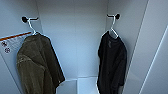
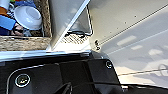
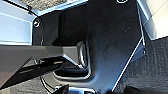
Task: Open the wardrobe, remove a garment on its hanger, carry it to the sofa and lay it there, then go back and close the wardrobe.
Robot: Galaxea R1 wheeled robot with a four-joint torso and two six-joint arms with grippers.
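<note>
Smooth matt white wardrobe [image 1: 75, 37] panels, fuzzy olive jacket [image 1: 37, 65], plain black cloth garment [image 1: 112, 62]

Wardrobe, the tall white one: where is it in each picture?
Head view: the tall white wardrobe stands open across the picture, a black long-sleeved top hanging at its right.
Left wrist view: slanted white panel, likely its door.
Right wrist view: pale panel, perhaps the wardrobe's.
Shared landmark: white panels.

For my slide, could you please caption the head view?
Open wardrobe: black garment on white hanger right, olive jacket left.
</note>
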